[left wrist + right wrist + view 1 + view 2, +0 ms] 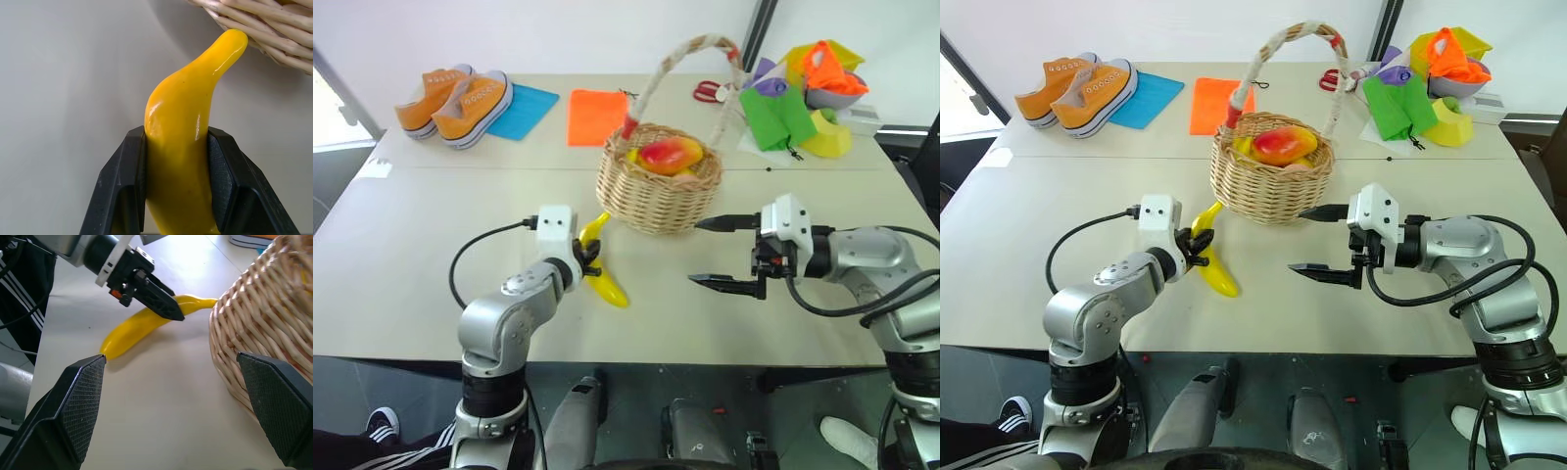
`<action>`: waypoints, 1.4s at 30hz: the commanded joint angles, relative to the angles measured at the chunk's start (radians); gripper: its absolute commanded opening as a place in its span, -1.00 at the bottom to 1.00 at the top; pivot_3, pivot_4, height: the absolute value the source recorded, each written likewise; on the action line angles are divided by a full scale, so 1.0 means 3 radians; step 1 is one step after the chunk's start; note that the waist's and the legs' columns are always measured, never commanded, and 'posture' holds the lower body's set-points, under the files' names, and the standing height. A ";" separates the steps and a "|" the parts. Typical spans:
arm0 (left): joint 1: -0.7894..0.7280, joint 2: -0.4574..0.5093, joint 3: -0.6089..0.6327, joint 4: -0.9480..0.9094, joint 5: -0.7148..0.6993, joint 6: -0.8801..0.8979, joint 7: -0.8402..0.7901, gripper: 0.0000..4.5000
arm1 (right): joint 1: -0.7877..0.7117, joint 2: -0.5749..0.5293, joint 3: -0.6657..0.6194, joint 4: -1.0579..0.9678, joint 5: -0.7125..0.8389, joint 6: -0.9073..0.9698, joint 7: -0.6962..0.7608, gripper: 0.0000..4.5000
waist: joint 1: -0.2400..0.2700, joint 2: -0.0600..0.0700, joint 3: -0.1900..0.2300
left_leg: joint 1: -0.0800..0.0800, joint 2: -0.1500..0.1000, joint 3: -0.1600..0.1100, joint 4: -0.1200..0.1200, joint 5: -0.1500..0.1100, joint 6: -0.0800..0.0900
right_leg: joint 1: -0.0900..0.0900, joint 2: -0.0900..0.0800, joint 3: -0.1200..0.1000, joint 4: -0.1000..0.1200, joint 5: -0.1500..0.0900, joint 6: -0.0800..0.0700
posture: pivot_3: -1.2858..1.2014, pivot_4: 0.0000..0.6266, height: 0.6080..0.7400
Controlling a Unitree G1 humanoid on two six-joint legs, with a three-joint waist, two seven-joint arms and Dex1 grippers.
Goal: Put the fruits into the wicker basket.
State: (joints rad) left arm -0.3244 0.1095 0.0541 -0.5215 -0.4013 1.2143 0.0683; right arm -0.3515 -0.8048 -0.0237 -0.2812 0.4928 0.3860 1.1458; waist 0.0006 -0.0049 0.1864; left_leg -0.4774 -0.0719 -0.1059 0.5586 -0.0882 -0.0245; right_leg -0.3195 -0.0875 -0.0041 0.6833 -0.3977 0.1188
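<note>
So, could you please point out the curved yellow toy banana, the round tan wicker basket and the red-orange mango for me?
Curved yellow toy banana (181, 147): left wrist view, its middle between the black fingers.
Round tan wicker basket (658, 201): left eye view, front woven wall.
Red-orange mango (672, 154): left eye view, its top.

One curved yellow banana (604, 274) on the table, one red-orange mango (672, 154) in the single round woven wicker basket (658, 191), perhaps one more yellow fruit tucked behind it. Two orange canvas sneakers (458, 102), one blue cloth (524, 110), one orange cloth (596, 116).
</note>
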 commanded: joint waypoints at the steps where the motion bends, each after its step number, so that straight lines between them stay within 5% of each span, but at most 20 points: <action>1: 0.0115 0.0181 0.0328 -0.0224 0.0245 0.0088 0.0184 -0.49 | -0.0064 -0.0009 -0.0044 -0.0050 0.0007 -0.0053 0.0001 1.00 | -0.0023 0.0000 0.0000 | 0.0000 0.0000 0.0000 0.0000 0.0000 0.0000 | 0.0000 0.0000 0.0000 0.0000 0.0000 0.0000 | 0.03 -0.52 1.00; 6: 0.0215 0.0155 0.0564 -0.0523 0.0281 -0.0153 0.0212 -0.49 | -0.0094 -0.0002 -0.0028 0.0008 -0.0006 -0.0078 0.0014 1.00 | -0.0033 -0.0001 0.0000 | 0.0000 0.0000 0.0000 0.0001 0.0000 0.0000 | -0.0002 0.0000 0.0000 0.0000 0.0000 0.0000 | 0.03 -0.52 1.00; 14: -0.0135 0.0590 -0.0195 -0.0507 -0.0363 -0.0807 -0.1325 -0.49 | -0.0167 0.0028 0.0014 0.0106 0.0005 -0.0060 0.0031 1.00 | 0.0097 -0.0004 0.0003 | 0.0000 -0.0007 0.0000 0.0005 -0.0006 -0.0009 | -0.0006 -0.0005 0.0001 -0.0009 0.0000 -0.0002 | 0.03 -0.52 1.00; 25: -0.1260 -0.0424 -0.0206 0.0810 -0.0170 -0.1324 -0.0775 -0.49 | 0.0030 -0.0035 -0.0224 0.0123 0.0082 -0.0015 -0.0019 1.00 | 0.0127 -0.0016 0.0010 | -0.0006 -0.0007 -0.0002 0.0007 -0.0001 0.0002 | 0.0001 -0.0004 -0.0004 -0.0009 0.0002 0.0004 | 0.03 -0.52 1.00; 34: -0.1827 -0.0635 0.0082 0.1793 0.0080 -0.1764 -0.0318 -0.49 | 0.0134 0.0011 -0.0247 -0.0004 0.0069 -0.0013 -0.0178 1.00 | 0.0035 -0.0018 0.0011 | -0.0006 -0.0005 0.0001 0.0006 0.0000 0.0002 | 0.0003 -0.0002 -0.0004 -0.0004 0.0003 0.0007 | 0.03 -0.52 1.00; 40: -0.1780 -0.0659 -0.0037 0.1740 0.0100 -0.1834 -0.0390 0.78 | 0.0155 -0.0003 -0.0259 -0.0021 0.0078 -0.0017 -0.0218 1.00 | 0.0036 -0.0018 0.0011 | -0.0005 -0.0005 0.0001 0.0008 0.0001 0.0002 | 0.0003 -0.0002 -0.0004 -0.0003 0.0004 0.0008 | 0.03 -0.52 1.00; 42: -0.1706 -0.0611 -0.0129 0.1637 0.0153 -0.1819 -0.0440 0.96 | 0.0140 -0.0007 -0.0260 -0.0007 0.0077 -0.0024 -0.0215 1.00 | 0.0035 -0.0017 0.0011 | -0.0005 -0.0005 0.0001 0.0007 0.0001 0.0001 | 0.0003 -0.0001 -0.0004 -0.0003 0.0004 0.0008 | 0.03 -0.52 1.00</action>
State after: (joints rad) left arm -0.8434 -0.0806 0.0408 0.0233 -0.3610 0.6718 -0.0465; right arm -0.3007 -0.8020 -0.0639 -0.2517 0.4970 0.3876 1.0838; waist 0.0112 -0.0101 0.1895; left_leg -0.4791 -0.0735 -0.1057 0.5608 -0.0879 -0.0241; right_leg -0.3186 -0.0879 -0.0052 0.6825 -0.3965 0.1212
